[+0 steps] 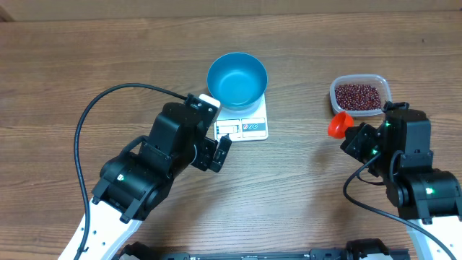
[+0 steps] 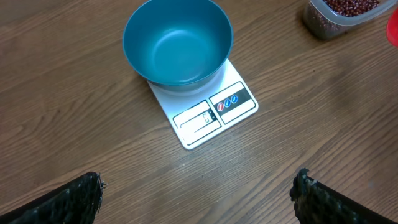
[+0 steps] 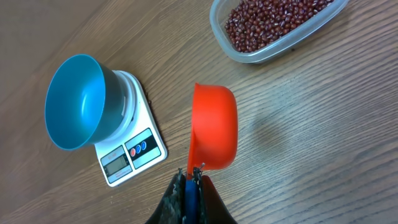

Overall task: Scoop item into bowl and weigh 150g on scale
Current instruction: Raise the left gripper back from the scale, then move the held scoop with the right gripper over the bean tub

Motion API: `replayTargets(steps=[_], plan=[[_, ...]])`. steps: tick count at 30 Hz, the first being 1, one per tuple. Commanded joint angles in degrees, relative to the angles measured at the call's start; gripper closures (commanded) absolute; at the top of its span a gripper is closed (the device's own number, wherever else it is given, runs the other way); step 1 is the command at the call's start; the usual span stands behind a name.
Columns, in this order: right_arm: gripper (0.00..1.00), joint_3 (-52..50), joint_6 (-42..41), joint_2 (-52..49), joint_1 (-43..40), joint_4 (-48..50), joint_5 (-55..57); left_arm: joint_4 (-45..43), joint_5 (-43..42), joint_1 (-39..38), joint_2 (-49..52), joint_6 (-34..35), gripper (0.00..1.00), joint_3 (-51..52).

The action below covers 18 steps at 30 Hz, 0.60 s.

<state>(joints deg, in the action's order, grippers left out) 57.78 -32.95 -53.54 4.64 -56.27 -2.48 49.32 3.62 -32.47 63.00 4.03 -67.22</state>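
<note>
Display digits on the flat white rectangular scale point(image 2: 205, 115) are too small to read; right of it, the clear plastic bean tub point(image 2: 329, 22) is cropped at top.

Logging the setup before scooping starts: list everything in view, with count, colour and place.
table: one, brown wood, under everything
scale: one, white, middle of the table
bowl: one, bright blue, empty, standing on the scale
tub: one, clear plastic, right side of the table
beans: many, dark red-brown, inside the tub
scoop: one, orange, beside the tub, held by its handle
left gripper: one, black, open, holding nothing, on the near side of the scale
right gripper: one, black, shut on the scoop's handle
</note>
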Motion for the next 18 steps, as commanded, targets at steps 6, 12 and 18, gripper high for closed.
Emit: replayTargets(steps=[6, 12, 18], plan=[[0.96, 1.92, 6.27, -0.02, 0.11, 1.73, 1.42, -0.09, -0.66, 0.31, -0.76, -1.05, 0.00, -1.51], [0.96, 2.56, 7.41, -2.86, 0.11, 0.98, 1.99, -0.07, -0.66, 0.31, -0.76, -1.05, 0.00, -1.51], [0.96, 5.88, 11.30, -8.70, 0.11, -0.81, 2.03, -0.09, -0.68, 0.31, -0.76, -1.05, 0.00, -1.51]])
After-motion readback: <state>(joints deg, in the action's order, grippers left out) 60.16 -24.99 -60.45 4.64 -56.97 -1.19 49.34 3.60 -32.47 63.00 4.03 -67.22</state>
